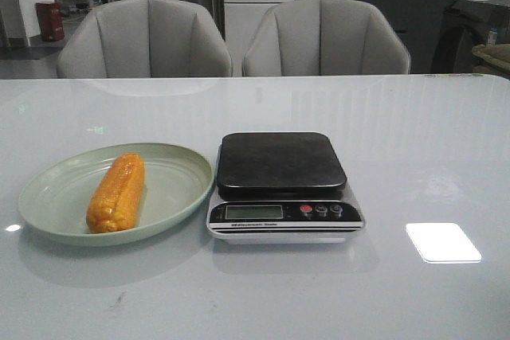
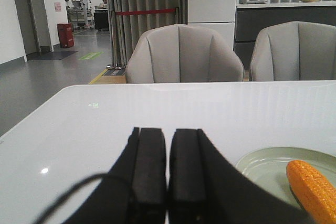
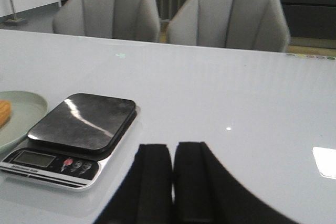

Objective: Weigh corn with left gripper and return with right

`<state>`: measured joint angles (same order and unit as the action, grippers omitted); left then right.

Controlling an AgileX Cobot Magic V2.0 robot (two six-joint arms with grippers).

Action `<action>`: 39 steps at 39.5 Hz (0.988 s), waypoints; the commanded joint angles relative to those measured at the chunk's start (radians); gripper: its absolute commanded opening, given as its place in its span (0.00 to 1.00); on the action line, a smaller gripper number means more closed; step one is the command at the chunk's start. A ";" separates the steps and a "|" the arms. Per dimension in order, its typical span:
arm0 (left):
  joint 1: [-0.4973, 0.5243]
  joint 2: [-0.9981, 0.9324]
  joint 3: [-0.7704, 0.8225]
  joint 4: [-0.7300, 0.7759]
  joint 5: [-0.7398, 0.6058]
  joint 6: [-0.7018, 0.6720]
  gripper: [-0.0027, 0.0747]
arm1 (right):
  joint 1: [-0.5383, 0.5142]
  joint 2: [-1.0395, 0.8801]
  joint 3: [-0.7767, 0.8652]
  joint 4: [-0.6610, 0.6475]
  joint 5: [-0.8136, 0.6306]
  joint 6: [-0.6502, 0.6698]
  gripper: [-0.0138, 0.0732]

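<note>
Looking at the front view, I see the corn (image 1: 116, 193) lying on the plate (image 1: 171, 189), just beside the scale (image 1: 283, 186), whose pan is bare. This fits both corn waiting for weighing and corn already returned. In the left wrist view, the left pincer (image 2: 168, 182) is closed on nothing. In the right wrist view, the right pincer (image 3: 173, 182) is closed too, near the scale.
</note>
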<state>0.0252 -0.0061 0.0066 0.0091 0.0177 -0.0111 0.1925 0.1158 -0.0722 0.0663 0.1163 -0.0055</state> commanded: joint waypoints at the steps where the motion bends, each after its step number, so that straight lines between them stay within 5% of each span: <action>1: 0.002 -0.020 0.031 -0.001 -0.076 -0.003 0.18 | -0.048 0.006 0.005 -0.057 -0.098 0.061 0.35; 13: 0.002 -0.020 0.031 -0.001 -0.076 -0.003 0.18 | -0.092 -0.143 0.085 -0.170 -0.106 0.133 0.35; 39: 0.002 -0.020 0.031 -0.001 -0.076 -0.003 0.18 | -0.092 -0.144 0.108 -0.164 -0.127 0.140 0.35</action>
<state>0.0252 -0.0061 0.0066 0.0093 0.0177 -0.0111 0.1086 -0.0098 0.0261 -0.0831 0.0743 0.1324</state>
